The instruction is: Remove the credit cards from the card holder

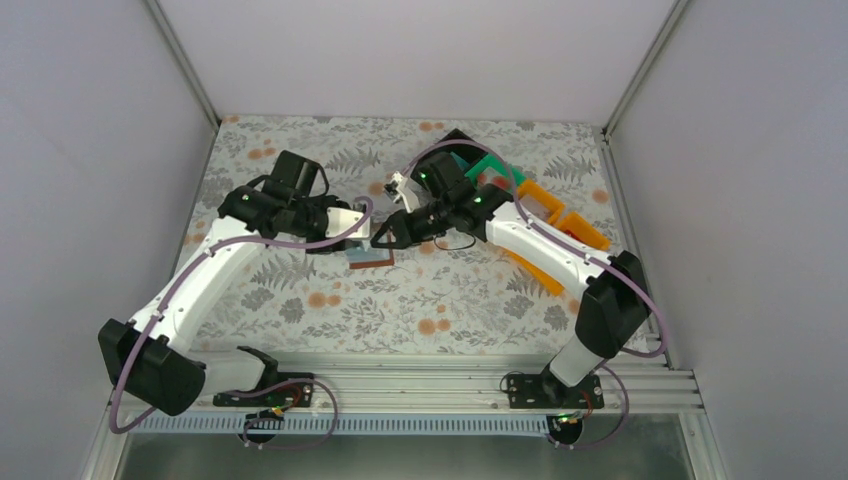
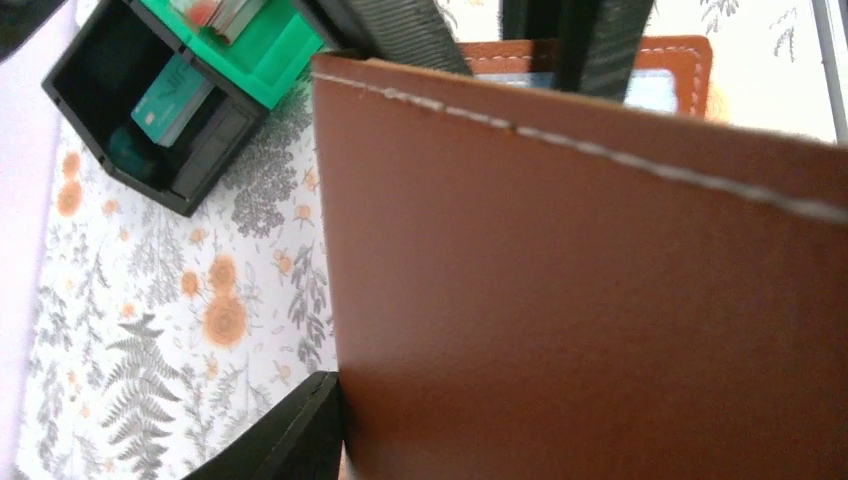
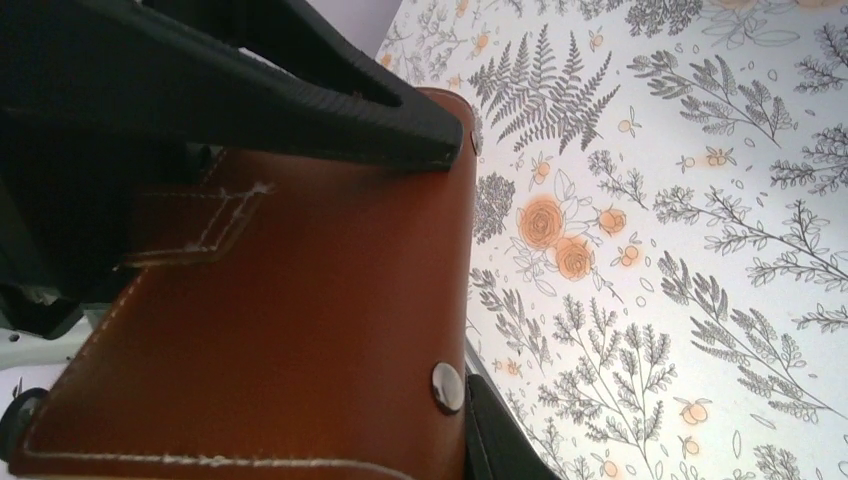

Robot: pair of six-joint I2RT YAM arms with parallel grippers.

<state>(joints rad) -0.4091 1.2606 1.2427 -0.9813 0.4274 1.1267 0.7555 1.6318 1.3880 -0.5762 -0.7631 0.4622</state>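
Brown stitched leather card holder point(image 3: 280, 330) with silver snap point(image 3: 447, 387), pinched by right hand point(image 3: 463, 288); left hand point(image 1: 345, 238) grip unclear.

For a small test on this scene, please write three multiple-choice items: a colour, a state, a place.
1. What colour is the card holder outside? A brown; B black; C green.
2. How is the right claw? A wide open; B shut on the card holder; C out of view.
3. Where does the teal card lie? A in the card holder; B in the right claw; C in the black bin.
Key: 1 A, brown leather with pale stitching; 2 B, it pinches the holder from both sides; 3 C, black walls surround it.
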